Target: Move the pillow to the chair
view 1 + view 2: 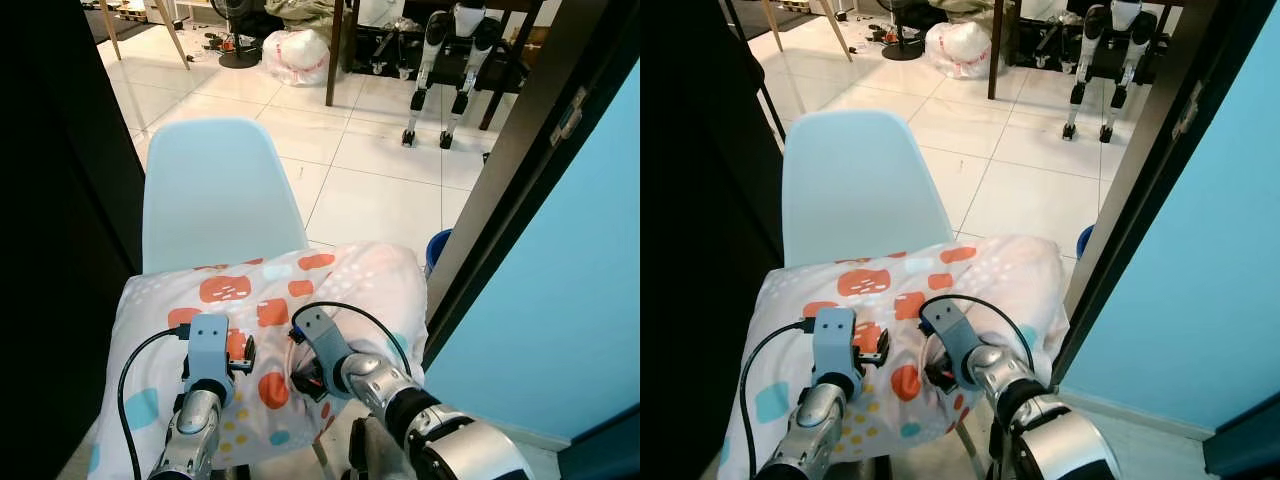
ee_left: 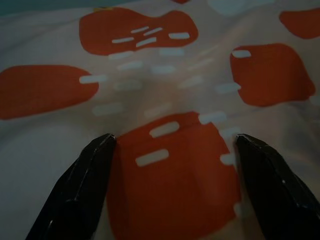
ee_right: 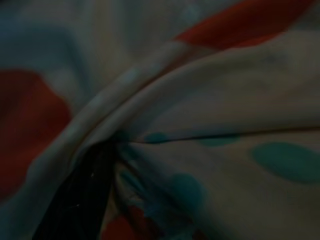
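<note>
The floor (image 1: 370,170) before me is pale glossy tile. A dark door frame (image 1: 520,170) and a light blue wall panel (image 1: 560,330) stand at my right.

The chair (image 1: 215,190), pale blue with a moulded shell, stands directly in front of me, its backrest upright and facing me.

The pillow (image 1: 330,275) lies across the chair's seat, its far edge resting against the foot of the backrest. It is white with orange patches and teal dots, and it overhangs the seat on my right side.

My left arm reaches onto the pillow's near half. My left gripper (image 2: 172,145) is released: the two black fingers (image 2: 82,185) are spread wide, their tips resting on the fabric either side of an orange patch.

My right arm comes in from the lower right. My right gripper (image 1: 305,375) is clenched on a fold of the pillow near its front edge; one finger (image 3: 80,195) is buried in bunched cloth.

Beyond the chair, well apart, stand a white plastic bag (image 1: 297,55) and a two-legged robot (image 1: 450,60).
</note>
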`<state>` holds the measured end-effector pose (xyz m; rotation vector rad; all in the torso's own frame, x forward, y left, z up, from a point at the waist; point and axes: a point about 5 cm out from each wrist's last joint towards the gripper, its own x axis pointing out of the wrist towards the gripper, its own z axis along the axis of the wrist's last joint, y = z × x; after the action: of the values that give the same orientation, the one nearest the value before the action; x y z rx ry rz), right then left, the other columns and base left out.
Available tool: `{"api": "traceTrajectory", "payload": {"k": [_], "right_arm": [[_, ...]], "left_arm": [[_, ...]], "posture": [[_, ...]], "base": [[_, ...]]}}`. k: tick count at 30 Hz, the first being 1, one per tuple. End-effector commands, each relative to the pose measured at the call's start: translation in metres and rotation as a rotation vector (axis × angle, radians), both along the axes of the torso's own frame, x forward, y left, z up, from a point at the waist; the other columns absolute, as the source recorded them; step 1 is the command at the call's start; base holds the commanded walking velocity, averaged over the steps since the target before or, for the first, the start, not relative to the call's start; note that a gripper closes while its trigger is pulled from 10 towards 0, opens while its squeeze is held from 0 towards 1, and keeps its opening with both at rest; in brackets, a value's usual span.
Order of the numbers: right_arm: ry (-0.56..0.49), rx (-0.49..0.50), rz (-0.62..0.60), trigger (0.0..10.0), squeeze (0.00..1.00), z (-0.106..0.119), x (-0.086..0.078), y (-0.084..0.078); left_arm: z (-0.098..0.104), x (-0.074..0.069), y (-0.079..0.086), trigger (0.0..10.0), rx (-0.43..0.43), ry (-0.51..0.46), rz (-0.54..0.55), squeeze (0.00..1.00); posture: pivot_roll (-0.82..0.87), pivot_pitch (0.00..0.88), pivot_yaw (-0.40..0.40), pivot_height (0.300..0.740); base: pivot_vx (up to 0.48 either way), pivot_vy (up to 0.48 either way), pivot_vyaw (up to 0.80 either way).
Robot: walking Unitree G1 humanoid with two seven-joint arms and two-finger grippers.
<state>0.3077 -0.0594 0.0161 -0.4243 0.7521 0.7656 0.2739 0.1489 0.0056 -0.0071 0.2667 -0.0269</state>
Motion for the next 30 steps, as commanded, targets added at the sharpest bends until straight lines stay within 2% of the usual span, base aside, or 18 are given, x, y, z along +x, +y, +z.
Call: {"api": "traceTrajectory", "payload": {"k": [1,3,6,10,13,14,17,18,19,20,21,22,26,27,30], "right_arm": [[0.012,-0.042,0.058,10.0,1.00,-0.001,-0.002,-0.001],[0.031,-0.112,0.163,10.0,1.00,-0.005,-0.005,-0.010],[0.098,-0.227,0.407,10.0,1.00,-0.012,-0.015,-0.029],[0.134,-0.258,0.502,10.0,1.00,-0.011,-0.018,-0.037],[0.162,-0.197,0.620,10.0,1.00,0.000,-0.020,-0.041],[0.162,-0.197,0.620,10.0,1.00,0.000,-0.020,-0.041],[0.145,-0.066,0.735,10.0,1.00,0.022,-0.023,-0.040],[0.145,-0.066,0.735,10.0,1.00,0.022,-0.023,-0.040],[0.100,0.140,0.768,10.0,0.95,0.047,-0.022,-0.029],[0.100,0.140,0.768,10.0,0.95,0.047,-0.022,-0.029],[0.090,0.189,0.776,10.0,0.23,0.053,-0.022,-0.027],[0.074,0.240,0.805,10.0,0.00,0.061,-0.023,-0.026],[0.025,0.371,0.864,10.0,0.00,0.082,-0.025,-0.024],[0.025,0.371,0.864,10.0,0.00,0.082,-0.025,-0.024],[0.016,0.532,0.888,10.0,0.00,0.098,-0.031,-0.020]], "left_arm": [[-0.005,-0.003,0.002,10.0,0.008,0.032,-0.002,0.00],[-0.005,-0.003,0.001,10.0,0.008,0.031,-0.002,0.00],[-0.005,-0.002,0.000,10.0,0.006,0.031,-0.006,0.00],[-0.005,-0.002,-0.001,10.0,0.006,0.031,-0.008,0.00],[-0.004,-0.001,-0.002,10.0,0.006,0.029,-0.012,0.00],[-0.004,-0.001,-0.002,10.0,0.006,0.029,-0.012,0.00],[-0.004,0.000,-0.002,10.0,0.007,0.028,-0.012,0.00],[-0.004,0.000,-0.002,10.0,0.007,0.028,-0.012,0.00],[-0.004,-0.001,-0.002,10.0,0.008,0.029,-0.013,0.00],[-0.004,-0.001,-0.002,10.0,0.008,0.029,-0.013,0.00],[-0.004,-0.001,-0.002,10.0,0.008,0.029,-0.014,0.00],[-0.004,0.000,-0.002,10.0,0.009,0.029,-0.015,0.00],[-0.003,0.001,-0.002,10.0,0.011,0.026,-0.018,0.00],[-0.003,0.001,-0.002,10.0,0.011,0.026,-0.018,0.00],[-0.002,0.002,-0.002,10.0,0.013,0.022,-0.019,0.00]], "posture": [[0.01,0.080,-0.035,0.610],[0.00,0.082,-0.036,0.610],[0.00,0.082,-0.036,0.610],[-0.01,0.081,-0.036,0.610],[-0.01,0.080,-0.036,0.610],[-0.01,0.080,-0.036,0.610],[-0.01,0.079,-0.035,0.610],[-0.01,0.079,-0.035,0.610],[0.00,0.075,-0.038,0.610],[0.00,0.075,-0.038,0.610],[0.00,0.075,-0.038,0.610],[0.00,0.072,-0.038,0.610],[0.00,0.063,-0.039,0.610],[0.00,0.063,-0.039,0.610],[0.00,0.058,-0.038,0.610]], "base": [[0.000,0.000,0.00],[0.000,0.000,0.00],[0.000,0.000,0.00],[0.000,0.000,0.00],[0.000,0.000,0.00],[0.000,0.000,0.00],[0.000,0.000,0.00],[0.000,0.000,0.00],[0.000,0.000,0.00],[0.000,0.000,0.00],[0.000,0.000,0.00],[0.000,0.000,0.00],[0.000,0.000,0.00],[0.000,0.000,0.00],[0.000,0.000,0.00]]}}
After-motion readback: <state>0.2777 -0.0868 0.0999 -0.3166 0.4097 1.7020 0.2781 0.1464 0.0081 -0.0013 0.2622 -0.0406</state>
